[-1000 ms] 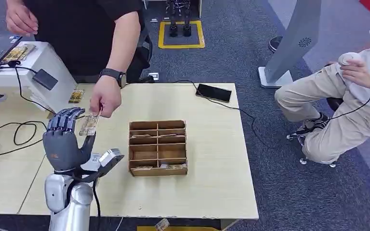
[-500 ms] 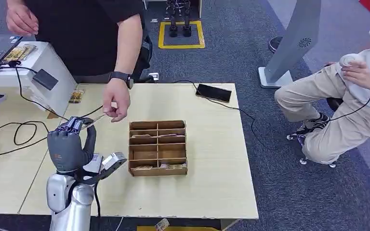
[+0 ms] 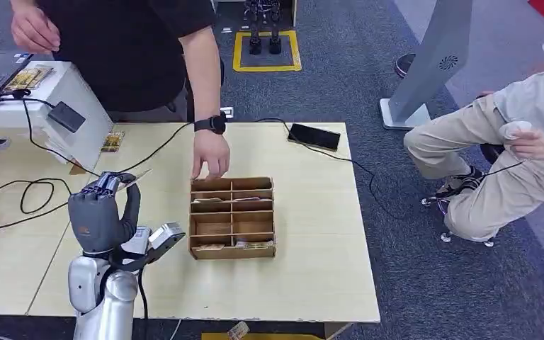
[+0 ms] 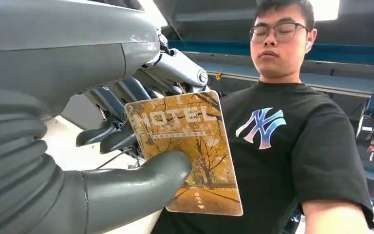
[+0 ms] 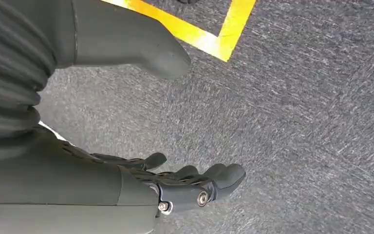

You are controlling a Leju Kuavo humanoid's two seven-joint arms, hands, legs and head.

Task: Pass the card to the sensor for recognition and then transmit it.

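My left hand (image 3: 99,216) is raised over the table's left part and holds a yellow motel card (image 3: 137,177), seen edge-on above its fingers. In the left wrist view the card (image 4: 190,146) shows autumn trees and the word MOTEL, pinched between my thumb (image 4: 136,187) and the dark fingers (image 4: 112,131) behind it. A small dark sensor (image 3: 66,117) lies on the sloped side of a white stand at the far left, well beyond the hand. My right hand (image 5: 190,183) hangs over the grey carpet with fingers apart, holding nothing.
A person in black stands behind the table, one hand (image 3: 211,156) at the far rim of the wooden divided box (image 3: 193,219). Cables cross the left side. A black phone (image 3: 314,136) lies far right. Another card (image 3: 112,141) lies near the stand. A seated person (image 3: 496,156) is right.
The person let go of the card and moved that hand right to the wooden box. My left hand's fingers closed on the card, which it now holds alone.
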